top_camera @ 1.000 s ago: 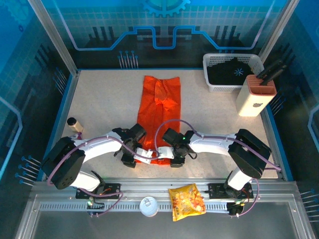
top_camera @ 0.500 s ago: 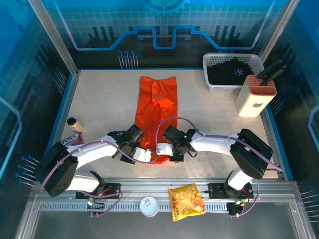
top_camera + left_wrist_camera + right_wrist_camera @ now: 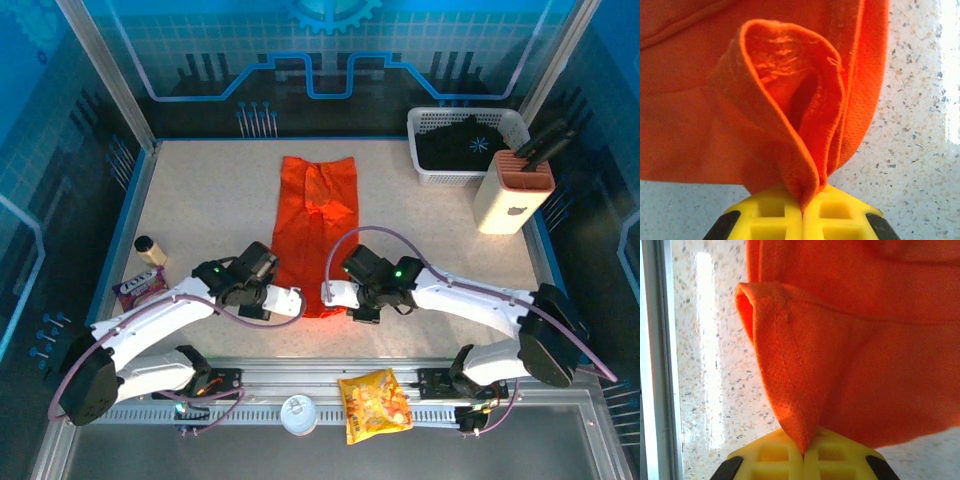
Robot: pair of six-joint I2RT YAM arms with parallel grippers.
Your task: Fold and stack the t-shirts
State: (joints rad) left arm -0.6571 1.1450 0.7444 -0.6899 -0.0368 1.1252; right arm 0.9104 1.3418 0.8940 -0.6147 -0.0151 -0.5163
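Observation:
The bright orange t-shirt (image 3: 315,215) lies folded into a long strip down the middle of the table. My left gripper (image 3: 292,302) and right gripper (image 3: 332,295) sit side by side at its near hem. In the left wrist view the yellow fingers (image 3: 765,220) are shut on a bunched fold of the orange t-shirt (image 3: 740,100). In the right wrist view the gripper (image 3: 804,454) is shut on a hemmed corner of the orange t-shirt (image 3: 865,365), and that corner is held up above the table. The black shirt (image 3: 455,147) with a pale starburst print lies in the basket.
A white basket (image 3: 420,125) stands at the back right, with a knife block (image 3: 512,190) just in front of it. A small bottle (image 3: 150,250) and a purple packet (image 3: 140,288) lie at the left. A snack bag (image 3: 375,403) and a white cup (image 3: 298,413) rest on the front rail.
Both grippers have closed on the near hem of the orange t-shirt. Both wrists have shifted and turned, and the hem corners are now pinched up.

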